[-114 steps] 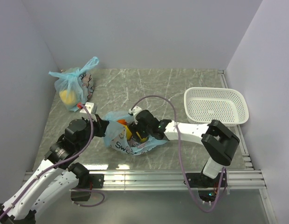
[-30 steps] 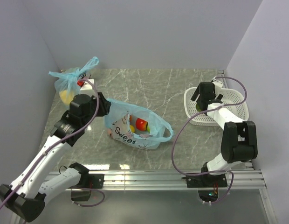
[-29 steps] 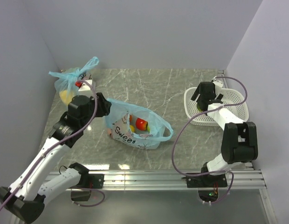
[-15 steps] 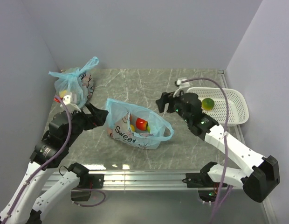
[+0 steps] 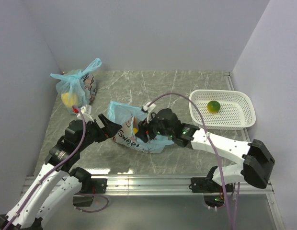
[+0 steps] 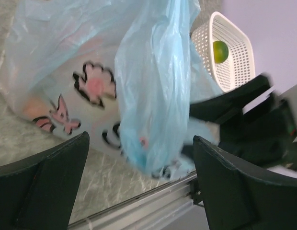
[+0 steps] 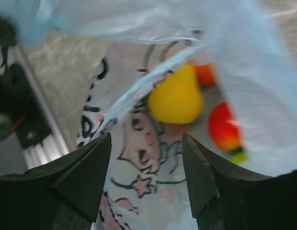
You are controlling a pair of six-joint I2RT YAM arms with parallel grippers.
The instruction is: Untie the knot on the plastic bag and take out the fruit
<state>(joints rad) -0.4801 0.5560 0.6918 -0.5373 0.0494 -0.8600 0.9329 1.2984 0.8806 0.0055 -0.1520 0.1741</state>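
Observation:
The light-blue plastic bag [image 5: 123,135] with cartoon print lies mid-table, mouth open; no knot shows. In the right wrist view, a yellow fruit [image 7: 176,98], a red one [image 7: 224,127] and an orange one [image 7: 206,74] lie inside it. My right gripper [image 5: 144,130] is at the bag's mouth, open [image 7: 146,143], with printed film below the jaws and the yellow fruit just ahead. My left gripper [image 5: 109,127] is open at the bag's left side; a fold of film [image 6: 153,86] hangs between its wide fingers [image 6: 141,143], unpinched. A green-orange fruit [image 5: 213,106] lies in the white basket [image 5: 244,120].
A second knotted blue bag [image 5: 74,88] with a yellow lump stands at the far left corner. The basket [image 6: 234,72] sits at the right by the wall. A metal rail [image 5: 153,182] runs along the near table edge.
My right arm has left the green-orange fruit in the basket and swung left to the bag's mouth, its jaws narrowing. My left gripper has opened and let the bag's handle go.

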